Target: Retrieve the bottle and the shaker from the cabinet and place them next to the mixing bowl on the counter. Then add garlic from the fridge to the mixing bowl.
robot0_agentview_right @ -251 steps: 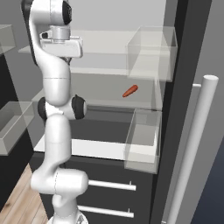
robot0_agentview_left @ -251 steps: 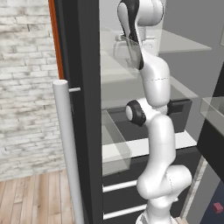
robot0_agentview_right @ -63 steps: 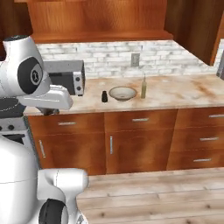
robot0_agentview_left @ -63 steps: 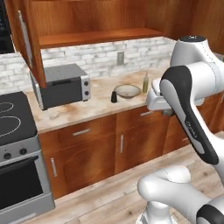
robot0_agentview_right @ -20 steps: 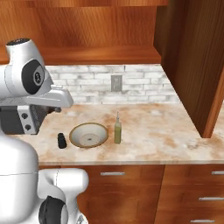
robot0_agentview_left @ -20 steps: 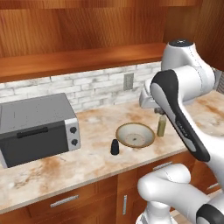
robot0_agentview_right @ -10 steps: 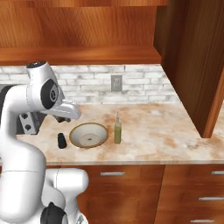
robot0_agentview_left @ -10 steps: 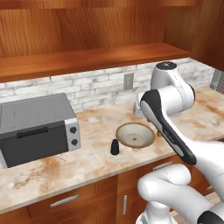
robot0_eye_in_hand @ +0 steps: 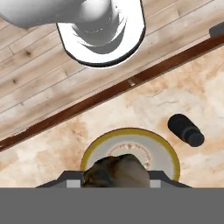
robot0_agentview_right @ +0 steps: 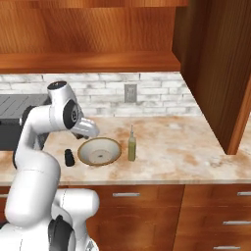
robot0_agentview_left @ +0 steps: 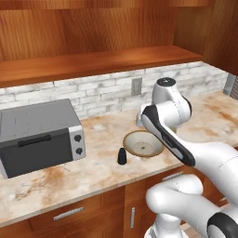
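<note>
1. Gripper (robot0_eye_in_hand: 116,178) is clamped on a brownish garlic bulb (robot0_eye_in_hand: 116,172), directly above the mixing bowl (robot0_eye_in_hand: 166,151).
2. We see the shaker (robot0_agentview_right: 69,157) just left of the bowl on the counter (robot0_agentview_right: 196,147), and the bottle (robot0_agentview_right: 132,145) just right.

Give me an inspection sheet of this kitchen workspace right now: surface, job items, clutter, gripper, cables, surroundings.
Surface: counter, beige stone with rusty blotches.
Job's things: mixing bowl on the counter; shaker upright to one side of it, bottle upright on the other; garlic in the gripper.
Clutter: toaster oven on the counter.
Grippers: gripper shut on the garlic, directly over the bowl.
Cables: nothing seen.
Surroundings: cabinet above, brick backsplash with a wall outlet, wooden drawers below.
</note>
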